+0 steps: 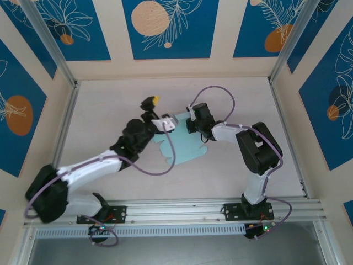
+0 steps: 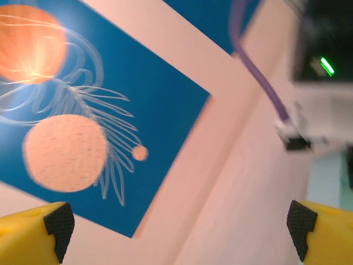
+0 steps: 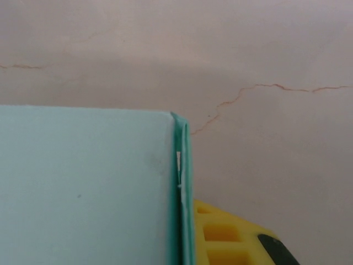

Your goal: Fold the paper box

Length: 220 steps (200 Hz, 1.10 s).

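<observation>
The paper box, a pale light-blue thin card sheet with scalloped tabs, lies mostly flat on the pale table between my two arms. At its far edge a flap stands up close to my right wrist camera, its edge doubled over.

My right pincer sits at that edge. One yellow finger shows just beside the flap and the other is hidden, so I cannot tell whether I have the card clamped.

My left pincer hangs above the sheet's far-left corner, spread wide and empty, facing the blue wall panel.

I judge the risk to be this: at most my right pincer holds the sheet, so pushing the flap could slide or skew the whole card, or crease it off its score line.
</observation>
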Each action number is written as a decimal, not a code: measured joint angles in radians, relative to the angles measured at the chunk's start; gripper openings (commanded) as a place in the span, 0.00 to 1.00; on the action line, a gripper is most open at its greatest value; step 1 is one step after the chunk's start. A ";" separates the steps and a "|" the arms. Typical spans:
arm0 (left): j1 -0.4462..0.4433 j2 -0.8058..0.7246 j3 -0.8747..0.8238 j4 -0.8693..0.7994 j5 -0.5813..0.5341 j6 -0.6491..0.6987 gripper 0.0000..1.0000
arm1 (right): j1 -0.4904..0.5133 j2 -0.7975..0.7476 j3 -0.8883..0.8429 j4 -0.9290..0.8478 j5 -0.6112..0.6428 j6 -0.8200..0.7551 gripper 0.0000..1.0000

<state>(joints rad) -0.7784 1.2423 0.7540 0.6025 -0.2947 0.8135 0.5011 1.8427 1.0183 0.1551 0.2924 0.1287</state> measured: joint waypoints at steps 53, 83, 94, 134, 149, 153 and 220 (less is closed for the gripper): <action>0.151 -0.195 0.031 -0.434 -0.084 -0.620 1.00 | 0.027 -0.010 0.001 -0.029 0.052 0.005 0.12; 0.275 -0.193 0.031 -0.628 -0.059 -0.859 1.00 | 0.047 -0.016 0.001 -0.047 0.079 0.018 0.12; 0.308 -0.186 0.037 -0.669 -0.038 -0.921 1.00 | 0.055 -0.016 0.003 -0.052 0.089 0.026 0.12; 0.329 -0.134 0.079 -0.759 0.073 -1.075 0.98 | 0.079 -0.023 0.010 -0.088 0.126 0.054 0.12; 0.329 -0.137 0.080 -0.770 0.149 -1.128 0.89 | 0.081 -0.026 0.010 -0.097 0.130 0.062 0.12; 0.329 -0.139 0.080 -0.770 0.170 -1.141 0.87 | 0.081 -0.027 0.010 -0.098 0.131 0.065 0.12; 0.326 -0.124 -0.058 -0.630 0.455 -1.365 0.59 | 0.092 -0.027 0.020 -0.120 0.136 0.084 0.12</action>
<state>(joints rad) -0.4526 1.1187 0.6964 -0.0277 0.1600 -0.5518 0.5934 1.8156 1.0382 0.0349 0.4282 0.2131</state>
